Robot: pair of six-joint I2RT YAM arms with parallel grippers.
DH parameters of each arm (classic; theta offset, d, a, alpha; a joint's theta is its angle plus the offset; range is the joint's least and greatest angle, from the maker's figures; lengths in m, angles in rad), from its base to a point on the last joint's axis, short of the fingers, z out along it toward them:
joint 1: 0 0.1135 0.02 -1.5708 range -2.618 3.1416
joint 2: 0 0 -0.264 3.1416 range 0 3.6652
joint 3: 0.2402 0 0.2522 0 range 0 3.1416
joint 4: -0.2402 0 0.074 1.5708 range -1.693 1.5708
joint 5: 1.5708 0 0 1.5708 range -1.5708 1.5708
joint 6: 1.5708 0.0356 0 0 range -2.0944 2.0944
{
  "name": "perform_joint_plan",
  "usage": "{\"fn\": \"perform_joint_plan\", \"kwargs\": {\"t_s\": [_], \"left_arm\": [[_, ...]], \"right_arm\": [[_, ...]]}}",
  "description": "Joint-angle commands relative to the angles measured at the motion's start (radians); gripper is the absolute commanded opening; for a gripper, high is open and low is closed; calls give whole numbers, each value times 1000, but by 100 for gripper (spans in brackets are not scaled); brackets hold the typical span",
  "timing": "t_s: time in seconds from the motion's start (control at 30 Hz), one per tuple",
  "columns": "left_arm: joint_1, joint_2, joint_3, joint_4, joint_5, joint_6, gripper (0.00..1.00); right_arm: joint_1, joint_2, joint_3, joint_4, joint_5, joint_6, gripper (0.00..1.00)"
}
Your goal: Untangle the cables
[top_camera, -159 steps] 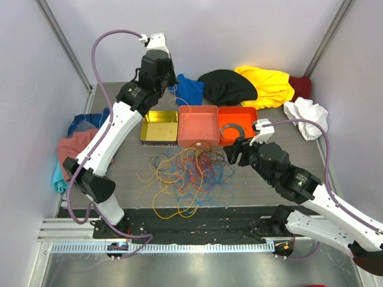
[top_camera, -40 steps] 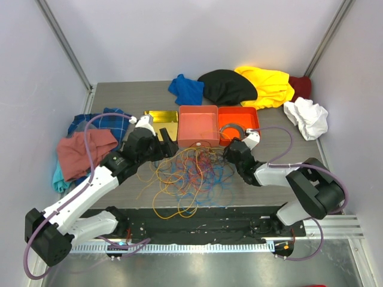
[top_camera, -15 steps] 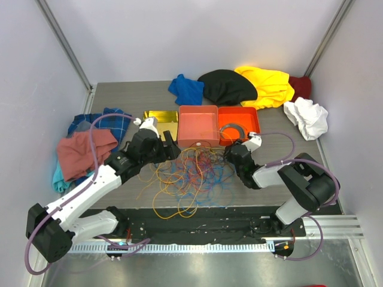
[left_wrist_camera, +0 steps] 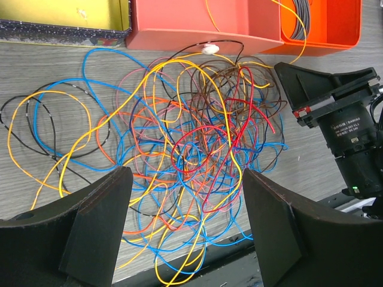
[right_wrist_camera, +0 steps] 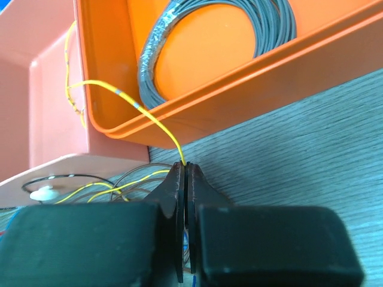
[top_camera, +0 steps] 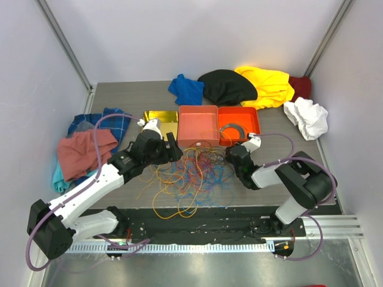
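Observation:
The cables (top_camera: 191, 173) lie in a messy tangle of orange, yellow, red, blue and dark loops on the table in front of the boxes. In the left wrist view the cables (left_wrist_camera: 197, 137) spread out below my left gripper (left_wrist_camera: 185, 174), which hovers open over the tangle's near part with nothing between its fingers. My left gripper (top_camera: 170, 149) is at the tangle's left back edge. My right gripper (top_camera: 230, 154) is at the tangle's right back edge. In the right wrist view my right gripper (right_wrist_camera: 186, 164) is shut on a thin yellow cable (right_wrist_camera: 149, 116) that arcs up over the orange tray's rim.
An orange tray (top_camera: 254, 122) holds a grey coiled ring (right_wrist_camera: 221, 36). Beside it stand a salmon box (top_camera: 198, 125) and a yellow tin (top_camera: 160, 122). Clothes lie heaped at the back (top_camera: 239, 84), at the right (top_camera: 306, 116) and at the left (top_camera: 84, 149).
My right gripper has shut on the yellow cable in front of the orange tray. The left gripper has come down and forward toward the tangle and opened.

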Motion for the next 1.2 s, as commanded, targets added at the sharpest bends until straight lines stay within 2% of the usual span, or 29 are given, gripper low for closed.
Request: {"fn": "perform_joint_plan", "kwargs": {"t_s": [0.0, 0.17, 0.33, 0.57, 0.7, 0.9, 1.17], "left_arm": [[-9, 2, 8, 38, -18, -4, 79], [-12, 4, 2, 50, -22, -10, 79], [-15, 1, -3, 59, -22, -15, 79], [-18, -31, -25, 64, -31, -41, 79], [-18, -70, -34, 53, -48, -47, 79], [-18, -129, -38, 23, -78, -47, 79], [-18, -162, -54, 18, -89, -50, 79]], "right_arm": [[36, -95, 0, 2, 73, -32, 1], [100, -315, 54, -171, 130, -109, 1], [108, -379, 205, -318, 98, -179, 1], [91, -180, 474, -484, -14, -251, 1], [74, 16, 642, -547, -43, -281, 1], [42, 223, 851, -679, -40, -308, 1], [-5, 384, 1083, -875, -33, -373, 1]]}}
